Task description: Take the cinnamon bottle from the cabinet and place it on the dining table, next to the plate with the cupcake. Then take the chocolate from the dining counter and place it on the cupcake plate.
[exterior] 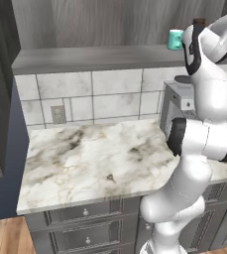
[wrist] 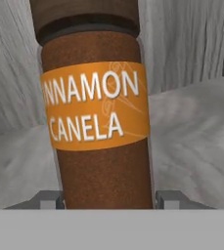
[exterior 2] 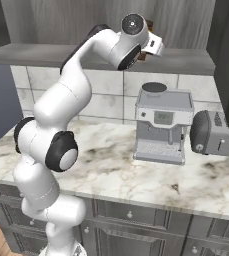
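Cinnamon bottle (wrist: pixel 98 110) framed closely between the gripper (wrist: pixel 108 199) fingers on the cabinet (exterior: pixel 85 57) ledge.
From the left, the arm is seen raised beside a teal mug (exterior: pixel 175 39); from the right, a steel coffee machine (exterior 2: pixel 161 127) and toaster (exterior 2: pixel 211 132) are shown; at the hand, grey fingertips (wrist: pixel 168 199) flank the brown cylinder, contact unclear.

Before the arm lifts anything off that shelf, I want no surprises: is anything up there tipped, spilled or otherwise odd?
Nothing stands out. The tall brown cinnamon bottle with the orange label band stands upright on the flat grey shelf ledge, cap on, between the gripper fingers. The short teal mug beside it is upright too. No spill shows.
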